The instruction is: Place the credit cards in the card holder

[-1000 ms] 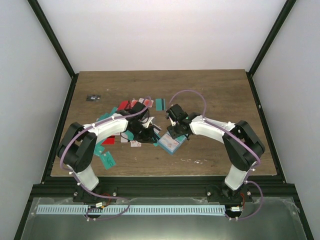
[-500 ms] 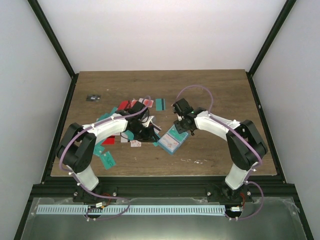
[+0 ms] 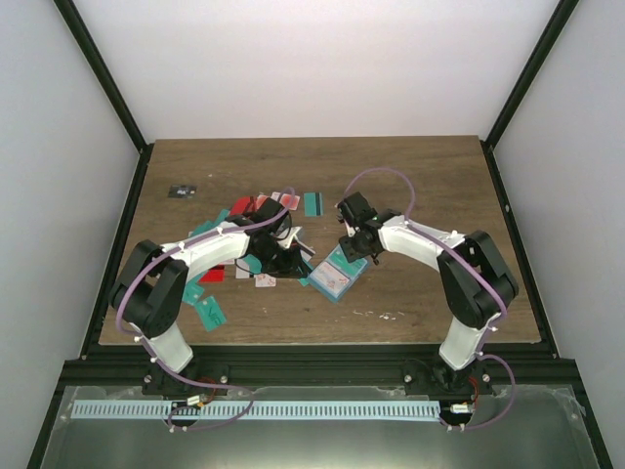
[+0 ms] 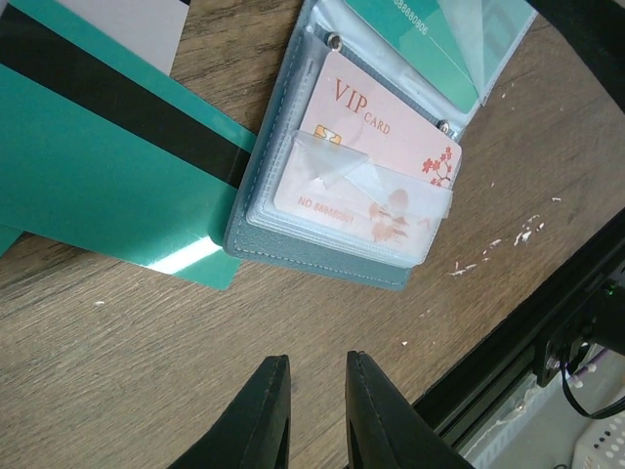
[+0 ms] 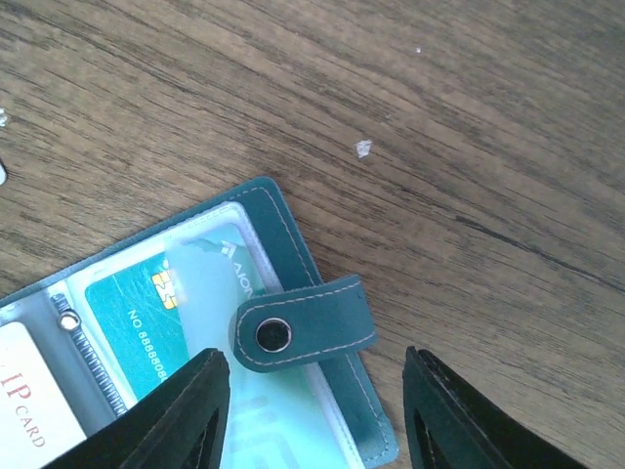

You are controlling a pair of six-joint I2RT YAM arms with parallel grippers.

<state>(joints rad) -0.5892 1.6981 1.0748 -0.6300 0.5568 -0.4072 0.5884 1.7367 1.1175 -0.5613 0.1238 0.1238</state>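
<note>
As they lie on the desk (image 3: 439, 195): loose credit cards (image 3: 289, 200) heaped left of centre. Card holder (image 3: 332, 277) just right of them, open, a pink VIP card (image 4: 376, 156) and a teal card (image 5: 137, 313) pocketed. Right claw (image 5: 312, 357) wide apart above the holder's snap tab (image 5: 303, 332), gripping nothing. Left claw (image 4: 317, 359) narrowly parted, apparently empty.

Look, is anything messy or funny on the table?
Yes. The credit cards lie scattered in a jumbled heap left of the open card holder, some overlapping. Little white flecks dot the table beside the holder.
</note>
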